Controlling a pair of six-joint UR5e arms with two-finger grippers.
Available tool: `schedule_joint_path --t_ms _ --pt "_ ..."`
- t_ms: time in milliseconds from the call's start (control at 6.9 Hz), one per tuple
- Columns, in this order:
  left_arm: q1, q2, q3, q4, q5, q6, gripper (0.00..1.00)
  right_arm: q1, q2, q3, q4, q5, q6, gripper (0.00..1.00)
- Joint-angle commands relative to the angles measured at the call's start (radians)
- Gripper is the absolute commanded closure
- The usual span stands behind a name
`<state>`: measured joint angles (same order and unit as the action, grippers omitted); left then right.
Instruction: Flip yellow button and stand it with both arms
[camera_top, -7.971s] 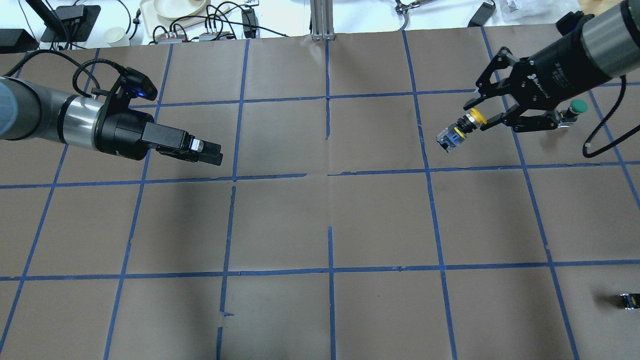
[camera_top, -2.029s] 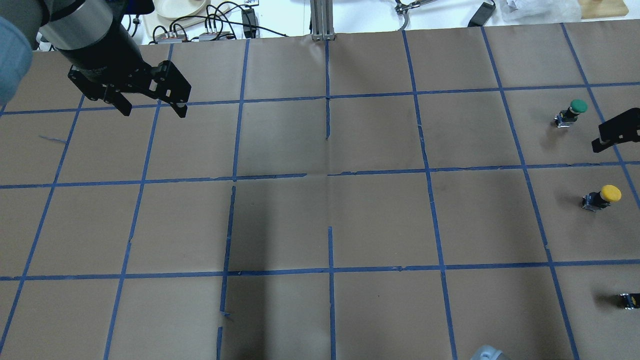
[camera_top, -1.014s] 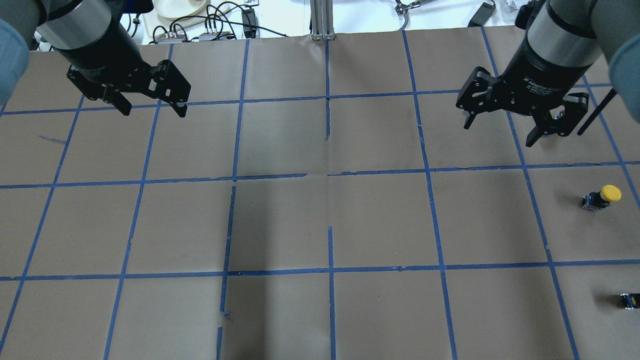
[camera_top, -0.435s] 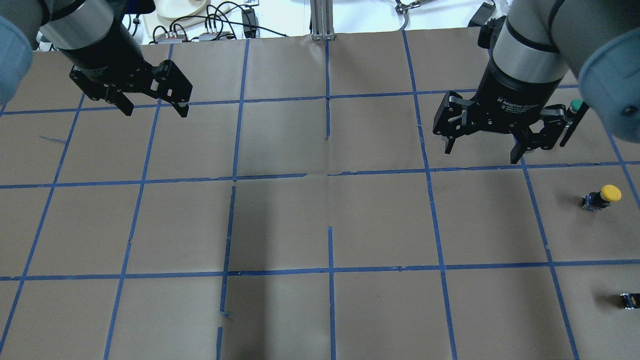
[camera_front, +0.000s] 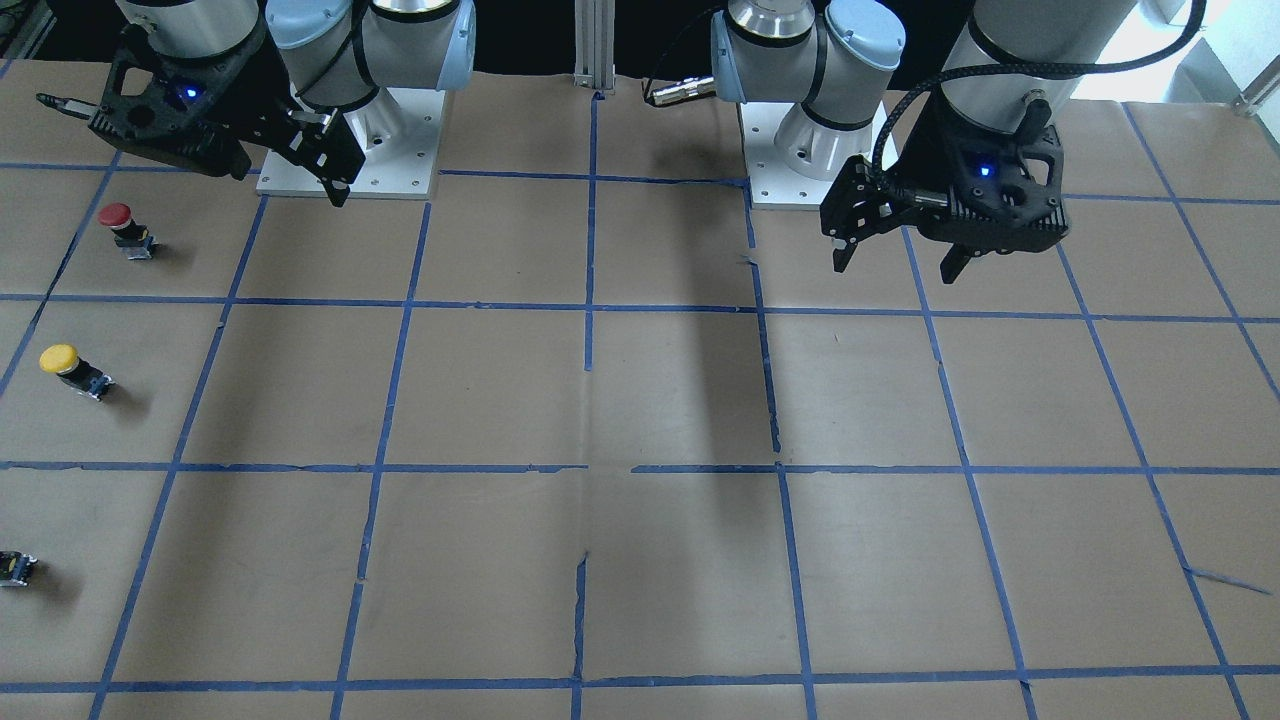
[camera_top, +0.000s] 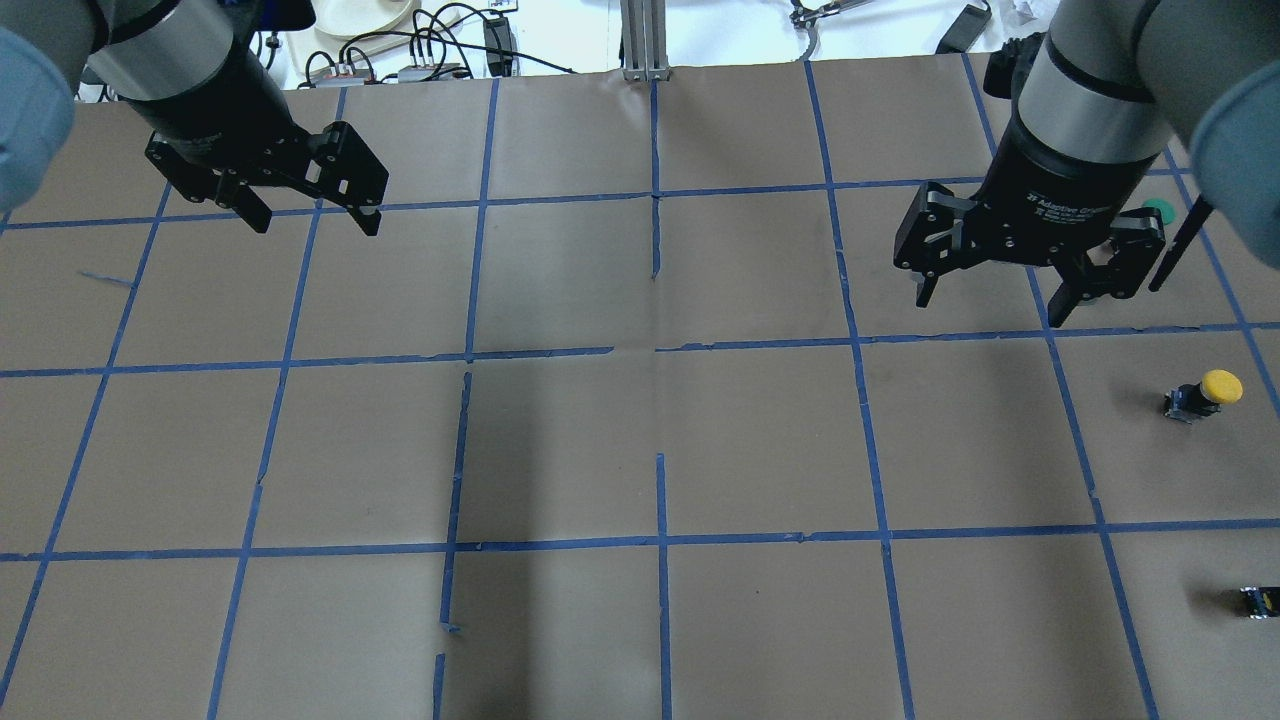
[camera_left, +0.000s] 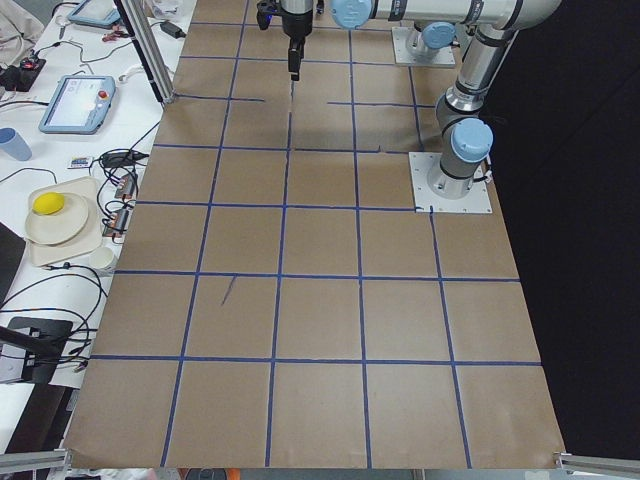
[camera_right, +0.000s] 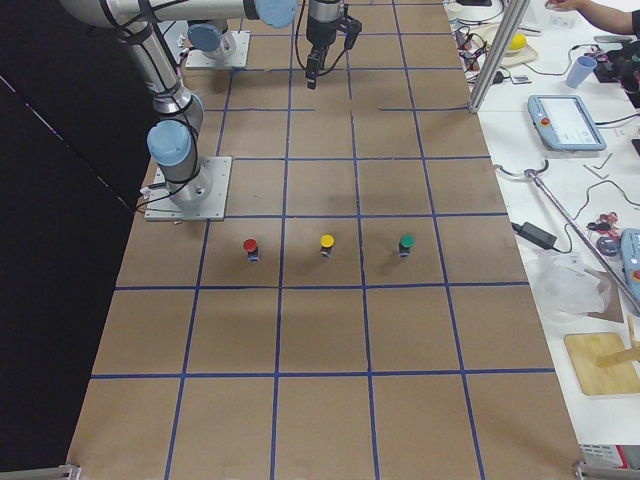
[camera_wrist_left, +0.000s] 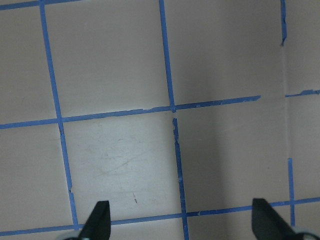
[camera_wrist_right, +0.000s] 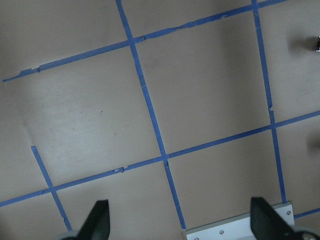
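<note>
The yellow button stands on its block body with the yellow cap up, at the table's right edge; it also shows in the front view and the right side view. My right gripper hangs open and empty above the table, apart from the button, up and to its left. It shows in the front view and its wrist view. My left gripper hangs open and empty at the far left, also in the front view and its wrist view.
A green-capped button stands partly hidden behind my right gripper. A red-capped button stands nearer the robot's base. Its small dark body shows at the right edge. Cables and dishes lie beyond the far edge.
Earlier my right gripper held the yellow button in the air; now the button stands on the table and that gripper is open, shifted slightly toward the robot's base. My left gripper has turned downward and stayed open.
</note>
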<state>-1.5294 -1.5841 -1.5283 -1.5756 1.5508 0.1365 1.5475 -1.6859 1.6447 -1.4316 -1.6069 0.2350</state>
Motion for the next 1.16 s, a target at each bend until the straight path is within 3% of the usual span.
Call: schedule_joint_path --t_ms 0,290,1014 --pt "0.001 0.004 0.000 0.000 0.000 0.000 0.00 -0.006 -0.006 0.000 0.000 0.007 -0.020 0.00" --pt "0.002 0.004 0.000 0.000 -0.001 0.000 0.00 0.000 -0.011 -0.003 -0.004 0.086 -0.014 0.00" --pt "0.002 0.004 -0.001 0.000 -0.002 0.000 0.00 0.000 -0.009 0.000 0.000 0.062 -0.016 0.00"
